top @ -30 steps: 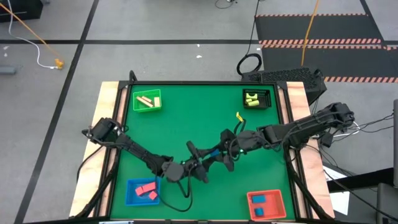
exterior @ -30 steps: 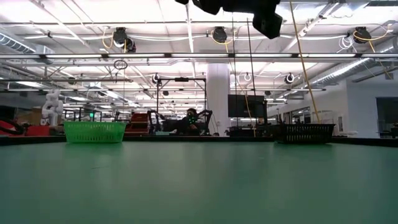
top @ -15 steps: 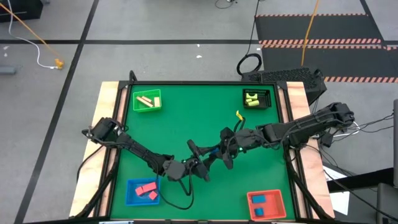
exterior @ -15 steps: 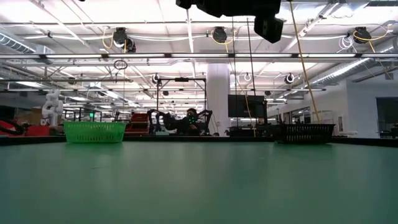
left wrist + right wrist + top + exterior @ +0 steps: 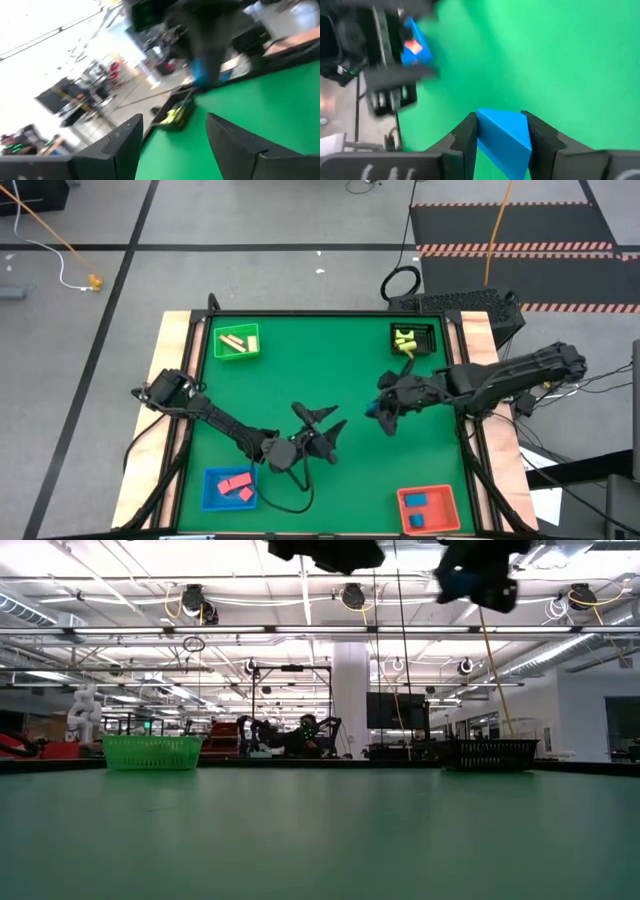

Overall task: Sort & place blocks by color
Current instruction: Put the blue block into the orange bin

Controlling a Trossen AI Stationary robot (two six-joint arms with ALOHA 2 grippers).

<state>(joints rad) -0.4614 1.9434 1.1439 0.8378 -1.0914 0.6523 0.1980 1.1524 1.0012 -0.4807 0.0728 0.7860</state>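
A large robotics lab or workshop hall. The low view shows a high ceiling hung with strip lights [image 5: 300,630] and round lamps [image 5: 352,595], a white pillar [image 5: 350,700] and further robot rigs [image 5: 290,735] on distant benches. From above, the green bench [image 5: 300,380] stands on a grey concrete floor [image 5: 250,220] crossed by dark tape lines and loose cables [image 5: 400,280].

4 trays [image 5: 237,342] | about 12 blocks [image 5: 236,486] | 2 arms [image 5: 215,420]

Trays [image 5: 236,342] at table [image 5: 290,375] corners, blocks [image 5: 232,341] inside
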